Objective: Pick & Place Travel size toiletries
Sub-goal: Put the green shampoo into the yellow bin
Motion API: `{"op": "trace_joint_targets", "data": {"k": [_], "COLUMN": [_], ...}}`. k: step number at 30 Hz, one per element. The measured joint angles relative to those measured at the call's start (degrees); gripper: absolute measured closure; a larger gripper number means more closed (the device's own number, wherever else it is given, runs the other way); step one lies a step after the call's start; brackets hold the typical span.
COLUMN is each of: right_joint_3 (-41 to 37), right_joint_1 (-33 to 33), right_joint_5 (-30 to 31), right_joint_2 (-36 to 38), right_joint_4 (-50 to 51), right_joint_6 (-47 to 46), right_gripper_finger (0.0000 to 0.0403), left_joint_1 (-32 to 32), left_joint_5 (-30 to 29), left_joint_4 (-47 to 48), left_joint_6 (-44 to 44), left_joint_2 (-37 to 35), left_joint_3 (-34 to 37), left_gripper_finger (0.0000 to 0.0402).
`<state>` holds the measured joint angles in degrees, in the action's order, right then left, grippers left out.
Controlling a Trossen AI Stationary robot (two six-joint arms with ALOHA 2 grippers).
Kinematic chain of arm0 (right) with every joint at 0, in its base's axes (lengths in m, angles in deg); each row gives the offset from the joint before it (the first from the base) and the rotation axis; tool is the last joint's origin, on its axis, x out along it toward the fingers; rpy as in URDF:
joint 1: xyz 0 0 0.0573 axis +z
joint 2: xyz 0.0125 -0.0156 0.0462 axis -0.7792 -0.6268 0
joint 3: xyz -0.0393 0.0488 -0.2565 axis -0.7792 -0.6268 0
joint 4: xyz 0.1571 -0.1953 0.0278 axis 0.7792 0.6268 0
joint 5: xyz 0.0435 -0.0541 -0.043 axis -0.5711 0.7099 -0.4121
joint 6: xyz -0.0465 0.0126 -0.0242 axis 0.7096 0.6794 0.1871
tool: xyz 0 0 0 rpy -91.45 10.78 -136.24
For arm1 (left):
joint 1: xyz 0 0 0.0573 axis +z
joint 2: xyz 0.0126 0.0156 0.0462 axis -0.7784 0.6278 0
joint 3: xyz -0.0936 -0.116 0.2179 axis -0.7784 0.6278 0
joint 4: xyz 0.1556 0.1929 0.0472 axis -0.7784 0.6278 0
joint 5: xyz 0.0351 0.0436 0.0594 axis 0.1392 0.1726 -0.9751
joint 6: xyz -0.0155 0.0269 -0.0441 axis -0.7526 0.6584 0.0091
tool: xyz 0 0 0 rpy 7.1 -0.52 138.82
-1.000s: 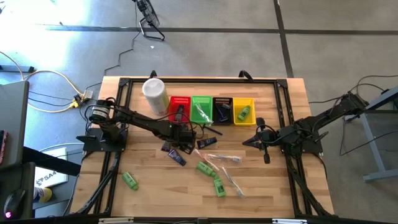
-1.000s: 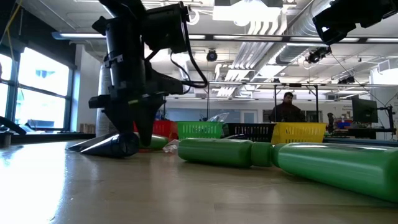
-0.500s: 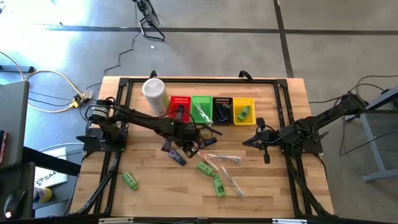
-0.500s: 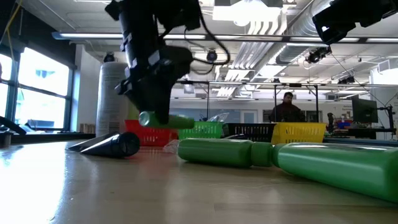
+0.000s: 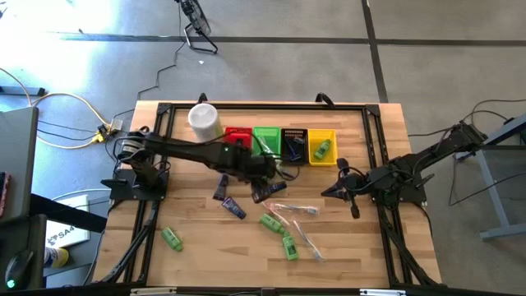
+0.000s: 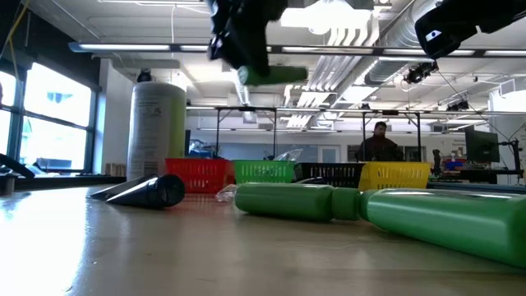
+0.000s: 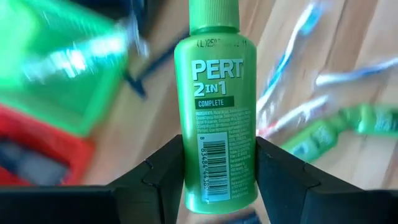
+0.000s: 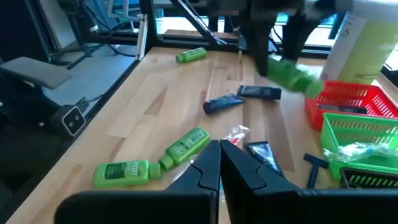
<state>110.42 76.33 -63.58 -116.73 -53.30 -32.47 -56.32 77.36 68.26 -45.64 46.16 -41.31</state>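
My left gripper (image 5: 264,168) hangs above the table just in front of the green basket (image 5: 266,145), shut on a bright green mini bottle (image 7: 217,106), which also shows high up in the low view (image 6: 273,76). My right gripper (image 5: 339,190) waits shut over the right half of the table (image 8: 219,163). Still lying on the wood are more green bottles (image 5: 272,222) (image 5: 288,245) (image 5: 171,238), dark tubes (image 5: 235,208) (image 5: 269,191) and clear wrapped sticks (image 5: 297,210). Another green bottle (image 5: 322,148) lies in the yellow basket. My left gripper pinches the green bottle between its two fingers (image 7: 163,169), which sit on opposite sides of the lower body near the barcode (image 7: 211,158). The cap end (image 7: 212,15) sticks out beyond the fingertips. The bottle is lifted clear and lies about level (image 6: 273,76).
A row of small baskets, red (image 5: 237,141), green, black (image 5: 293,144) and yellow (image 5: 322,156), stands along the far side. The tall white canister (image 5: 204,122) stands left of the red one. Bare wood lies at the near left and far right.
My left gripper has risen from the table with the green bottle and moved toward the table's right and far edge, closer to the baskets. The bottle, which lay on the wood a second ago, now hangs well above the table.
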Motion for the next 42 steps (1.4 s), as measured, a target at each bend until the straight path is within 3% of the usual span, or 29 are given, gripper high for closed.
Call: {"op": "trace_joint_targets", "data": {"k": [5, 13, 20, 24, 28, 32, 35, 42], "right_joint_3": [0.0, 0.0, 0.0, -1.7, -6.9, -13.1, -15.2, -15.3], "right_joint_1": [0.0, 0.0, 0.0, -0.1, 0.0, 0.0, 0.0, -2.5], "right_joint_5": [0.1, 2.1, 14.4, 27.9, 35.6, 42.5, 42.6, 32.8], "right_joint_2": [0.0, 0.0, -2.8, -5.3, -7.8, -10.1, -11.4, -11.5], "right_joint_4": [0.0, -1.4, -3.9, -3.9, -6.0, -15.0, -20.9, -23.8], "right_joint_6": [0.0, 0.0, -4.4, -16.2, -30.4, -42.4, -45.0, -42.6], "right_gripper_finger": [0.0401, 0.0401, 0.0401, 0.0401, 0.0401, 0.0401, 0.0401, 0.0401], "left_joint_1": [0.9, 4.8, 6.6, 7.3, 7.6, 7.6, 7.6, 7.6], "left_joint_5": [-6.4, -6.9, -2.5, -2.4, -2.4, -2.4, -2.4, -1.2], "left_joint_4": [-5.2, -12.7, -31.7, -39.3, -43.8, -47.1, -48.9, -49.1], "left_joint_6": [8.9, 12.2, 12.2, 12.5, 13.4, 16.6, 18.4, 19.9], "left_joint_2": [0.0, -0.6, -0.5, -0.5, -0.5, -0.5, -0.5, -0.5], "left_joint_3": [-4.7, -3.3, 7.9, 13.0, 15.3, 15.9, 15.8, 15.8], "left_gripper_finger": [0.0238, 0.0238, 0.0238, 0.0238, 0.0238, 0.0238, 0.0238, 0.0238]}}
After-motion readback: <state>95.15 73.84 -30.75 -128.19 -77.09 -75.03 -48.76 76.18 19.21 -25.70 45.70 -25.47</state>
